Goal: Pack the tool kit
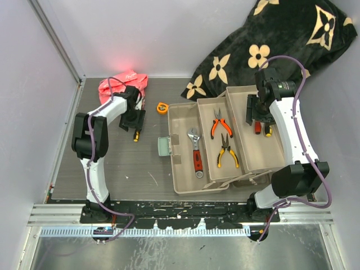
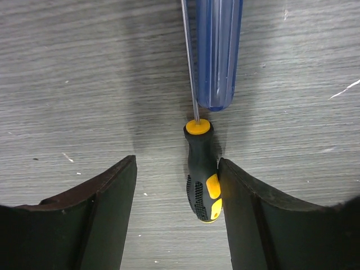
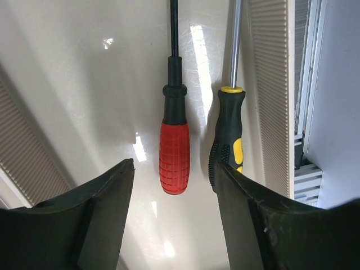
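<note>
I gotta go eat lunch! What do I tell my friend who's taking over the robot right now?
Left gripper: open, down over the table, with a black-and-yellow screwdriver between its fingers. A blue-handled screwdriver lies just beyond.
Right gripper: open, holding nothing, over the toolbox's right tray.
Done: red wrench in the left tray; orange pliers and yellow pliers in the middle tray; red-handled screwdriver and a second black-and-yellow screwdriver in the right tray.
Left: the two table screwdrivers and the orange tape measure; the toolbox is open.
</note>
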`<action>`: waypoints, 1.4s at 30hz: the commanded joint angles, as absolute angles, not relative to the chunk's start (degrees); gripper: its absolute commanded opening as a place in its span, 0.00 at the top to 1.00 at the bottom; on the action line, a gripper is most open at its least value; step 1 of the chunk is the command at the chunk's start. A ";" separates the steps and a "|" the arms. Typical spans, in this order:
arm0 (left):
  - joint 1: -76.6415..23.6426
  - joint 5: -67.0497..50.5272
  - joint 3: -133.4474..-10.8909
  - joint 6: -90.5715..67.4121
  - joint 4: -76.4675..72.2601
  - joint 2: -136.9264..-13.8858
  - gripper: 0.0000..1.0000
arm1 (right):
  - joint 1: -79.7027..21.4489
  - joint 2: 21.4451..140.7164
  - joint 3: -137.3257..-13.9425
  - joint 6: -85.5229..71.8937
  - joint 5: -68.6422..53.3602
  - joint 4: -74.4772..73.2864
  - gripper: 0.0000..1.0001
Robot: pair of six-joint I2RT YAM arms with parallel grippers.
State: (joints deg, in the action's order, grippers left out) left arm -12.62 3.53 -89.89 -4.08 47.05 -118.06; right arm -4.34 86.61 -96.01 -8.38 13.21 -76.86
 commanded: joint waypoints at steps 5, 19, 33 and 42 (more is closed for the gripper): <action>-11.81 0.20 -87.52 -6.05 49.49 -118.33 0.84 | -4.16 84.11 -98.59 -8.35 13.32 -76.64 0.35; -8.17 -25.87 -85.55 -4.97 34.60 -95.30 1.00 | -4.17 81.77 -104.73 -7.42 -21.94 -64.68 0.33; -21.51 -49.02 -87.80 -42.89 -2.41 -96.40 1.00 | -14.92 77.89 -93.90 -19.58 -41.98 -37.13 0.33; -26.69 -48.47 -93.36 -53.72 -12.01 -100.57 1.00 | -19.61 79.72 -93.43 -19.08 -39.06 -37.62 0.36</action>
State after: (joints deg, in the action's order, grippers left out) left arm -25.28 -46.92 -88.58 -47.51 -2.11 -101.14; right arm -18.22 80.75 -93.30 -18.39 -39.29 -41.23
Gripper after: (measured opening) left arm 0.154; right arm 0.644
